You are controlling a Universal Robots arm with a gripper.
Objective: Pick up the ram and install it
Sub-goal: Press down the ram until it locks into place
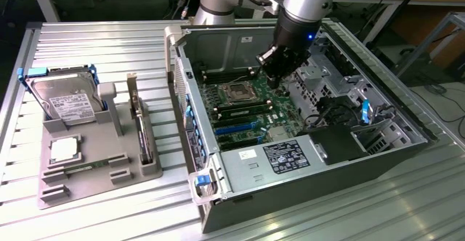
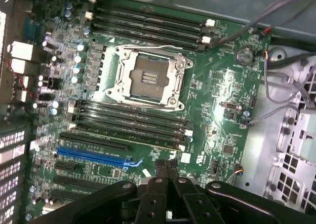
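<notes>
The ram (image 2: 129, 135) shows as a thin green edge seated in a memory slot just beside the processor socket (image 2: 147, 78); in the exterior view the ram (image 1: 244, 110) is a green strip on the motherboard (image 1: 254, 116). My gripper (image 1: 275, 81) hangs inside the open computer case, a little above the board, near the socket's far right corner in the exterior view. In the wrist view the gripper (image 2: 165, 168) has its black fingertips (image 2: 159, 168) pressed together with nothing between them.
Case walls (image 1: 218, 50) and the power supply (image 1: 291, 154) surround the board. Loose cables (image 2: 276, 81) and a drive cage (image 1: 341, 88) lie at the exterior view's right. A grey tray (image 1: 102, 170) outside holds a hard drive (image 1: 69, 102), a silver chip (image 1: 64, 148) and an expansion card (image 1: 141, 127).
</notes>
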